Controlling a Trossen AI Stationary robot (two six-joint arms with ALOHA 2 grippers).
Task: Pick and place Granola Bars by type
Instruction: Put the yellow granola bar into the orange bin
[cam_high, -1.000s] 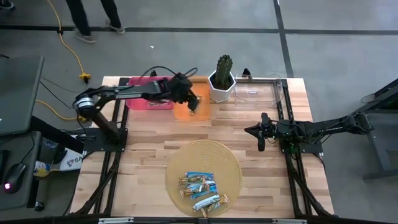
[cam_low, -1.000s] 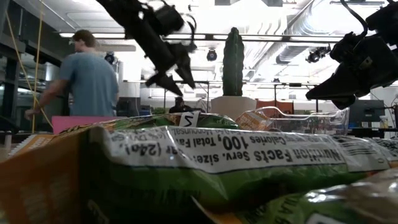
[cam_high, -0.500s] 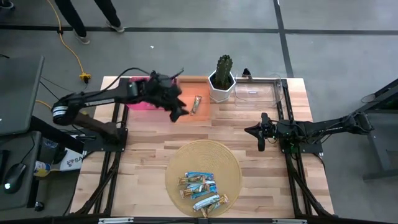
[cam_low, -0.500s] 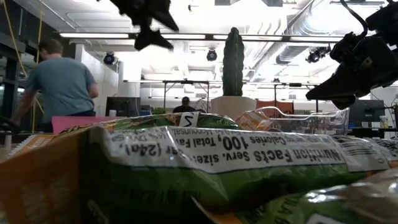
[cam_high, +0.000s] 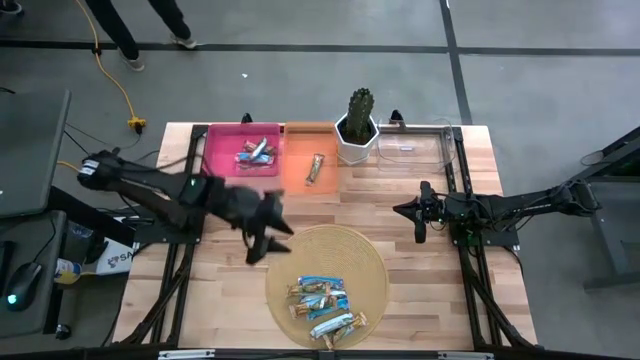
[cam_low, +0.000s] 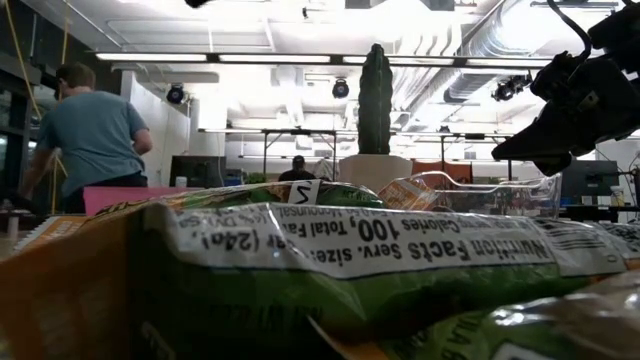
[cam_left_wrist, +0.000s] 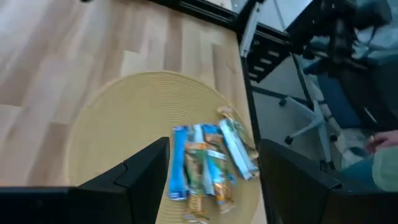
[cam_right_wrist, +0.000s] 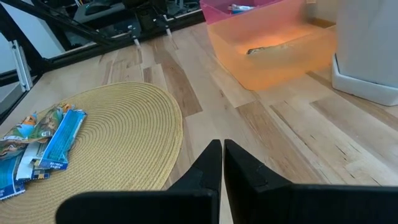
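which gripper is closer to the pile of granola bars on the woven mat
Left. The left gripper hangs open at the woven mat's edge, just up-left of the granola bars. The right gripper sits shut off the mat, farther away toward the clear bin.

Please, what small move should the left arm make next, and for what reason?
Probably bring the open, empty left claw forward and down over the pile of granola bars on the woven mat. It hangs at the mat's edge, bars remain unsorted there, and the right claw waits shut.

Open-plan lab: exposed ceiling ducts (cam_low: 470, 45), strip lights (cam_low: 250, 57), workbenches.
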